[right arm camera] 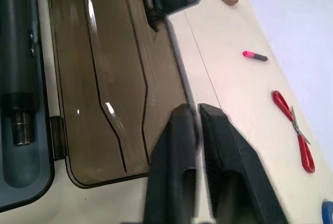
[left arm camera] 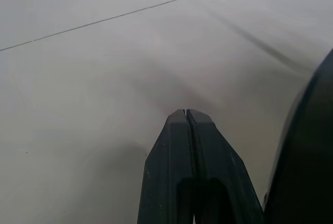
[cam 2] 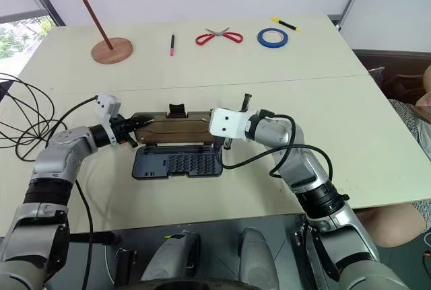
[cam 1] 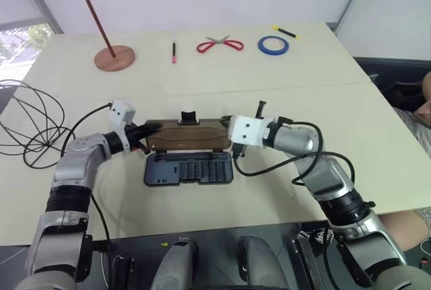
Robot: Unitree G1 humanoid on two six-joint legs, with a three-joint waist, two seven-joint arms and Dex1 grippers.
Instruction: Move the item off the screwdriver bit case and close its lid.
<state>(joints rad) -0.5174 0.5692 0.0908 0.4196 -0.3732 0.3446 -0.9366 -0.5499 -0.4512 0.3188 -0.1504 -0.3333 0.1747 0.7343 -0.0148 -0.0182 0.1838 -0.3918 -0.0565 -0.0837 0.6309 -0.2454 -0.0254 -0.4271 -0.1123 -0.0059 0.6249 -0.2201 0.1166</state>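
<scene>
The screwdriver bit case (cam 1: 188, 169) lies open near the table's front edge, with rows of bits in its dark grey base. Its smoky-brown lid (cam 1: 187, 135) is swung back behind the base, the black latch tab (cam 1: 188, 116) on its far edge. The item, a black wire sphere (cam 1: 30, 125), rests on the table at the far left, clear of the case. My left gripper (cam 1: 148, 129) is shut and empty at the lid's left end. My right gripper (right arm camera: 197, 108) is at the lid's right end, its fingers a narrow gap apart with the lid's edge running into it.
At the back of the table stand a red-brown disc-topped stand (cam 1: 113, 56), a pink marker (cam 1: 174, 52), red scissors (cam 1: 219, 44), a blue tape roll (cam 1: 273, 45) and a yellow marker (cam 1: 286, 31). A person (cam 1: 424, 105) sits at the right edge.
</scene>
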